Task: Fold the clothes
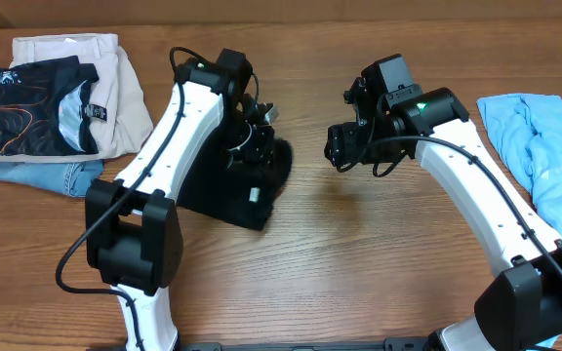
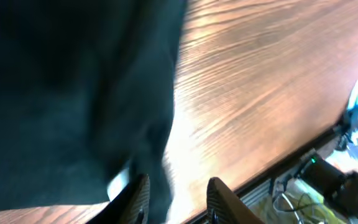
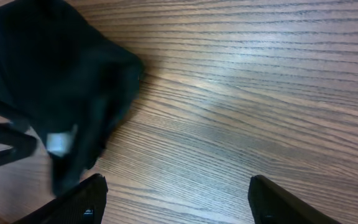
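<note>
Well to the left of the black garment (image 1: 227, 200) sits a folded pile (image 1: 52, 97); the garment itself lies in a compact bundle on the counter (image 1: 359, 263). Our left hand (image 2: 179, 182) is right over the garment, fingers parted and empty, the cloth's edge just let go and dropping below them; lifting off carelessly could, we judge, snag that edge and drag the fold open. Our right hand (image 3: 179, 183) hovers just right of the garment, spread wide and empty; a low sweep inward might shove the bundle.
</note>
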`<state>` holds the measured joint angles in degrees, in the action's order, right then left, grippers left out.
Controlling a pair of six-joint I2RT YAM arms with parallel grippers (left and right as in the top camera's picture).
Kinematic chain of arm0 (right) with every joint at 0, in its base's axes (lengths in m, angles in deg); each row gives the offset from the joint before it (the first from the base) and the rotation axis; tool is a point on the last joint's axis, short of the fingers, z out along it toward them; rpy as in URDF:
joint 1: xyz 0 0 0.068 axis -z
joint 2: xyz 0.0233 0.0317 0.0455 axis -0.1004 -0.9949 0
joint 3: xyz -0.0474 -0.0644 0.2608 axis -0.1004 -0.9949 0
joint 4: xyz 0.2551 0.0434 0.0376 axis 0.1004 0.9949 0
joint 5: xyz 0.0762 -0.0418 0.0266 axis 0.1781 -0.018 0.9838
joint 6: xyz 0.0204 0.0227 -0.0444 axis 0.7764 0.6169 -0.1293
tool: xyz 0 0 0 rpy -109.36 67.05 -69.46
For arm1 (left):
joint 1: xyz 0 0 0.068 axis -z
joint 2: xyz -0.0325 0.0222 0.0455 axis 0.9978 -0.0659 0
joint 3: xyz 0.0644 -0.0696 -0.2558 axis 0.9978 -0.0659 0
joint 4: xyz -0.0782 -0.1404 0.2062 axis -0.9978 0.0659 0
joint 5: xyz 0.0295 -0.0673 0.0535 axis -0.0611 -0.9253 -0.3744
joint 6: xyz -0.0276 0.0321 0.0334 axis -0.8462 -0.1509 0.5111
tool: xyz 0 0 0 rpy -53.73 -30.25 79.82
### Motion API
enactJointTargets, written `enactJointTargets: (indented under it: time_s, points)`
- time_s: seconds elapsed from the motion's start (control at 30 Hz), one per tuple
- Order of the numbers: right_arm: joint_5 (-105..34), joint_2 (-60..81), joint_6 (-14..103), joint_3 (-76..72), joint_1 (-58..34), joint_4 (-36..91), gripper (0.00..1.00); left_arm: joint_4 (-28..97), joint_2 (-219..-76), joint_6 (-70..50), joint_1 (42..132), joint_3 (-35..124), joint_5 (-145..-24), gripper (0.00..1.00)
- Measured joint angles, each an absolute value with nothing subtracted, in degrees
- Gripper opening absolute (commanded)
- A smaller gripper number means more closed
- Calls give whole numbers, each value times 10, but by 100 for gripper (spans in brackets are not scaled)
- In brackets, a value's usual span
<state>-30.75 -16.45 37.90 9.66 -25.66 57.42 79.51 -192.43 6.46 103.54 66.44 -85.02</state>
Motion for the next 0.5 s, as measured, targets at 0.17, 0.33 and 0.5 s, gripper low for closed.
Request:
enactJointTargets:
  time_s: [0.17,0.33,0.5]
  points:
    - [-308,-164,379,97,-257,575,76,798,-1924,79,992,708,-848,36]
    - [-294,-164,371,97,-257,575,66,747,-1924,87,951,738,-780,35]
    - [-219,-165,344,97,-263,563,44,686,-1924,95,944,726,-681,34]
